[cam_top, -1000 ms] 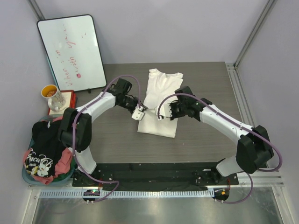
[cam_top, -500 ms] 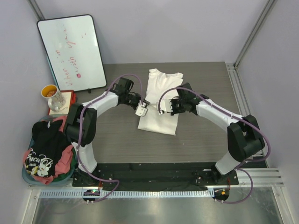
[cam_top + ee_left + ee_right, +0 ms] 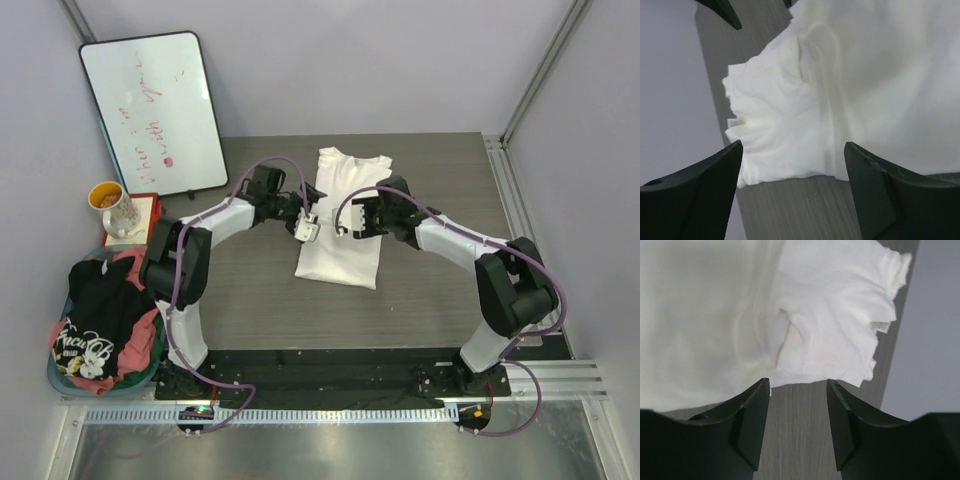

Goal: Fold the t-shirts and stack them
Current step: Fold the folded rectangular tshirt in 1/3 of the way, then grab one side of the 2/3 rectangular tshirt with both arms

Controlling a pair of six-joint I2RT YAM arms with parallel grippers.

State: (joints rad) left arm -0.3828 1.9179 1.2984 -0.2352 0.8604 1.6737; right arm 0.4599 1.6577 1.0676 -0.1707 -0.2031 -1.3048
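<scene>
The white t-shirt (image 3: pixel 340 215) is seen laid out on the surface (image 3: pixel 440 200) as a long narrow panel, collar at the far end and hem toward the arms. The left claw (image 3: pixel 308 228) is held at its left edge and the right claw (image 3: pixel 346 230) at its right edge, both about mid-length. Both are seen open, the left wide and the right rather less so. Nothing is gripped by either; only fabric lying below is framed between the fingers.

Now the trouble spots. A crumpled sleeve (image 3: pixel 770 115) is shown bunched at the panel's edge in the left wrist view, and the opposite sleeve (image 3: pixel 840 330) is just as rumpled in the right. If the next fold is taken over these, a lump is likely to be trapped and the bundle left lopsided. If a claw is lowered and only the top layer is pinched, the panel could be peeled open instead of lifted whole. If the two edges are not taken at matching points, a skewed crease can be expected. Loose ruffles so near the fingertips could also be snagged and dragged out of line.

The black t-shirt (image 3: pixel 95 300) and the pink-red t-shirt (image 3: pixel 140 345) are seen heaped in the laundry basket (image 3: pixel 60 375). A stack built on an uneven first fold would probably lean.
</scene>
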